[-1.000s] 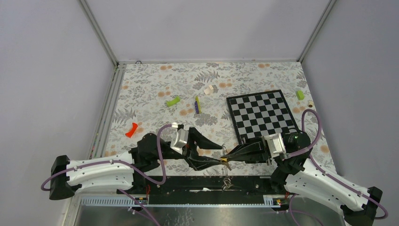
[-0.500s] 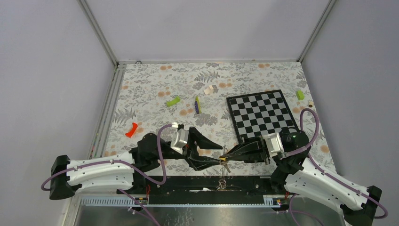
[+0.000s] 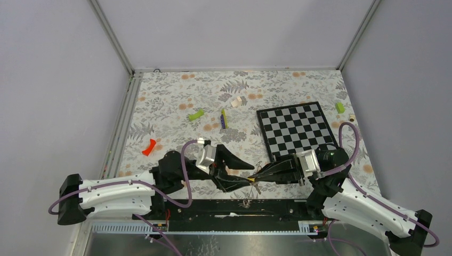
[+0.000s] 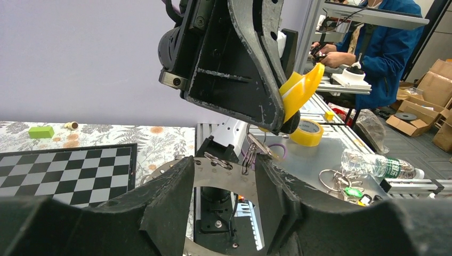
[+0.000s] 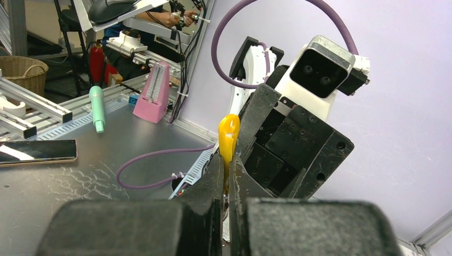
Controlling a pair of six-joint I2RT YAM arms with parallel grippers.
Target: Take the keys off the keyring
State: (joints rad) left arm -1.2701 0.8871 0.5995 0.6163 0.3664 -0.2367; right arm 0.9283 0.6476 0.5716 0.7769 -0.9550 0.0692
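**Desk:** What's crowding the tools?

**Me:** Looking out past the tips of the right tool [image 5: 226, 162], I see the left arm's black housing and its white wrist camera [image 5: 325, 66] filling the frame. From the left tool [image 4: 224, 166], the right arm's scuffed black finger hangs just above the tips. It blocks most of what lies behind it.

**Desk:** And the grips?

**Me:** The right tool is pressed together on the yellow-tagged key [image 5: 229, 133], with the tag standing edge-up between the fingers. The left tool's fingers stand apart, open at the keyring [image 4: 213, 180]. Its band bridges the gap and disappears behind both fingers. I see it held off the counter, between the two tools.

**Desk:** The other keys?

**Me:** The keys [image 4: 249, 156] hang as a small metal cluster just under the right tool, at the band. I can't count them.

**Desk:** Materials?

**Me:** The hoop is a flat, brushed, silvery-grey band. The tag is glossy plastic, and the fingers are matte and scratched.

**Desk:** The surface and the room?

**Me:** It's a floral-print counter [image 3: 170, 106] with plain grey walls around it.
- **Just beyond the right tool:** a black-and-white chessboard [image 3: 296, 130].
- **Well beyond the left tool:** a lime-green block [image 3: 195, 114] and a yellow-green and purple stick [image 3: 224, 118].
- **Back beside the left tool's wrist:** a red piece [image 3: 149, 148].
- **Off the counter, left of the right tool:** a metal bench with a pink metronome [image 5: 154, 93] and a mint-green pen [image 5: 97, 109].
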